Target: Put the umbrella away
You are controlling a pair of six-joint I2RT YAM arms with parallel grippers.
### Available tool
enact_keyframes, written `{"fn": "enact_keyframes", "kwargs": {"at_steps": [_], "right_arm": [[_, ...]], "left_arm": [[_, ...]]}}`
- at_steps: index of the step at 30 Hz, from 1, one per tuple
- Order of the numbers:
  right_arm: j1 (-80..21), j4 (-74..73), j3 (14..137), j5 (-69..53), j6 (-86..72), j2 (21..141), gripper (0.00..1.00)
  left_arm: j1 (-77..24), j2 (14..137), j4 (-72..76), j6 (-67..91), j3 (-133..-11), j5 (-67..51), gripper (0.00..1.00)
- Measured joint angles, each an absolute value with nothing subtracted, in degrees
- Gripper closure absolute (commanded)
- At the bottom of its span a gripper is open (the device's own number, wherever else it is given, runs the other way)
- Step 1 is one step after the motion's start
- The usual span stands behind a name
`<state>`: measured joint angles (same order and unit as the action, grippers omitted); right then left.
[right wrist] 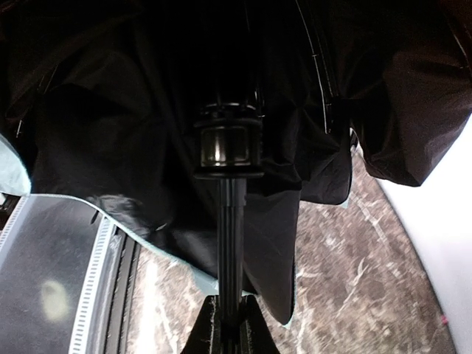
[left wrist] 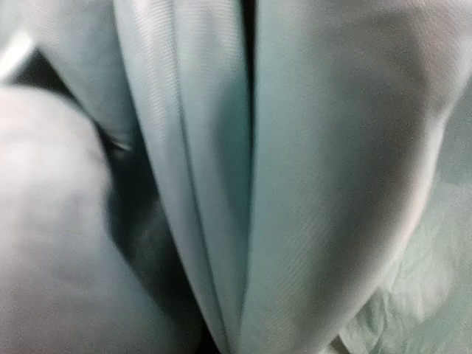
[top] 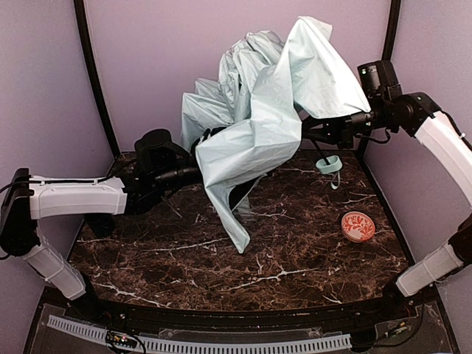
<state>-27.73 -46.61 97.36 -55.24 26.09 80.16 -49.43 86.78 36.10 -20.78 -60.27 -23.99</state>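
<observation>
The umbrella (top: 269, 110) hangs half-collapsed above the table (top: 295, 251), the right gripper (right wrist: 228, 324) clamped on its black shaft. The left gripper (top: 190, 175) is closed amid the mint fabric; what it pinches is hidden.

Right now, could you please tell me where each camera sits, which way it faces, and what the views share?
Top camera: above and behind the arms, looking down on the table and draped umbrella; left arm and right arm show.
Left wrist camera: on the left arm, pressed against the umbrella's pale fabric; no claw visible.
Right wrist camera: on the right arm, looking along the black shaft; the right claw grips it.
Shared: all see the umbrella; top and right wrist also see the table.
</observation>
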Motion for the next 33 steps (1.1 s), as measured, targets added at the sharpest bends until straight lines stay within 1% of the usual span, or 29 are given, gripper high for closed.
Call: {"fn": "enact_keyframes", "kwargs": {"at_steps": [5,8,12,15,17,20,24,26,33], "right_arm": [[-31.4,-51.1,93.5,-51.8,28.3,79.9,1.00],[-33.6,-50.8,86.7,-49.1,29.2,78.3,1.00],[-33.8,-51.5,79.3,-44.9,29.6,77.3,1.00],[-34.0,-51.7,78.2,-44.1,29.7,80.7,1.00],[-34.0,-51.6,78.1,-44.1,29.8,85.2,1.00],[-33.9,-51.4,78.1,-43.2,29.4,88.5,1.00],[-33.8,-50.9,78.5,-40.3,29.0,89.9,1.00],[-33.8,-50.5,80.6,-38.2,29.0,89.4,1.00],[-34.2,-43.3,91.6,-23.2,30.1,86.2,1.00]], "left_arm": [[-46.5,91.6,46.2,-26.1,-59.8,-23.1,1.00],[-44.7,94.7,50.2,-28.3,-59.1,-24.4,1.00],[-44.4,97.4,54.8,-28.2,-55.4,-26.0,1.00],[-44.5,99.7,60.4,-27.6,-51.2,-26.3,1.00],[-44.4,102.1,63.2,-28.3,-49.3,-25.8,1.00],[-44.1,105.0,63.8,-31.4,-49.3,-25.4,1.00],[-43.9,106.1,64.0,-37.5,-52.0,-25.3,1.00],[-42.9,106.8,64.4,-40.9,-55.4,-25.2,1.00],[-38.3,109.5,63.9,-51.7,-73.1,-25.4,1.00]]}}
